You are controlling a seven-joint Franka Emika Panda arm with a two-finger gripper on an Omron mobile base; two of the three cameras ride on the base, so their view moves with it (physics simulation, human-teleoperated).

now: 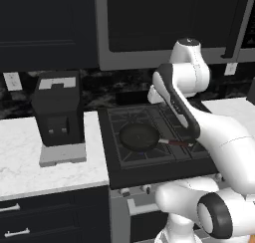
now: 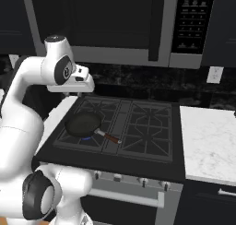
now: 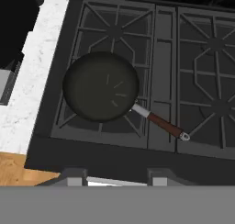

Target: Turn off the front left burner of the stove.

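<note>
The white arm rises from the base at the near side, its dark-jointed lower link bulking large in both base views. From there it reaches up and away toward the far side, bends at a rounded elbow topped by a dark cap, and folds back so that the hand hangs forward and faces down. The gripper (image 2: pixel 76 87) sits below the wrist block, held high in the air; whether its fingers are spread or closed cannot be told.

frying pan (image 3: pixel 101 86) reddish handle | black coffee machine (image 1: pixel 58 110) on marble counter (image 1: pixel 30 157)
</note>
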